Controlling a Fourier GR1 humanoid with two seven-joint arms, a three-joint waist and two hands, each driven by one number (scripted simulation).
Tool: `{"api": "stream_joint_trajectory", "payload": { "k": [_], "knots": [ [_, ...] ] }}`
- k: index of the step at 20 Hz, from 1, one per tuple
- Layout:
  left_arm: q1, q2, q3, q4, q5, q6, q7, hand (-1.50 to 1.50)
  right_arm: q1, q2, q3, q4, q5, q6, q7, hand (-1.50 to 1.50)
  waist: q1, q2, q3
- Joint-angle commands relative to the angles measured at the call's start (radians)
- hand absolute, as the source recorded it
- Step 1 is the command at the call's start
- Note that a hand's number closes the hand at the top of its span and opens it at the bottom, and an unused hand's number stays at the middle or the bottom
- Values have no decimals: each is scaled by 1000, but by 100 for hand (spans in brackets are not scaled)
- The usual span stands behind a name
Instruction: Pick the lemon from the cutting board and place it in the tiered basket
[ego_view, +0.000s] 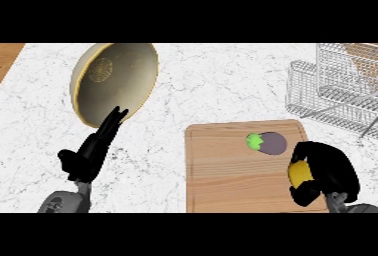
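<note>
No readable text, no labels, no brands, no numbers, no signs anywhere

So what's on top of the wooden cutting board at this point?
On the wooden cutting board lie a purple eggplant with a green cap and the yellow lemon, which the black right hand curls round, hiding most of it.

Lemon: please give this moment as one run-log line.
right hand: shut on lemon, over board | left hand: open, resting | basket: no lemon
</note>
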Motion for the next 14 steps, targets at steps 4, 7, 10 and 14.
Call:
{"api": "stream_joint_trajectory", "payload": {
  "k": [4,7,10,14],
  "knots": [
    [31,-5,24,-4,9,23,-11,0,91,-330,-379,158,-170,-48,-299,150,-57,-2,7],
    [55,11,25,-16,10,13,-13,0,114,-390,-536,239,-289,-88,-474,150,-53,-11,8],
    [65,-4,10,-3,2,11,-30,0,83,-377,-671,316,-477,-58,-639,150,-30,-7,6],
    [42,1,9,-21,-1,14,4,0,68,-437,-863,398,-660,24,-848,150,-23,-10,3]
  ]
}}
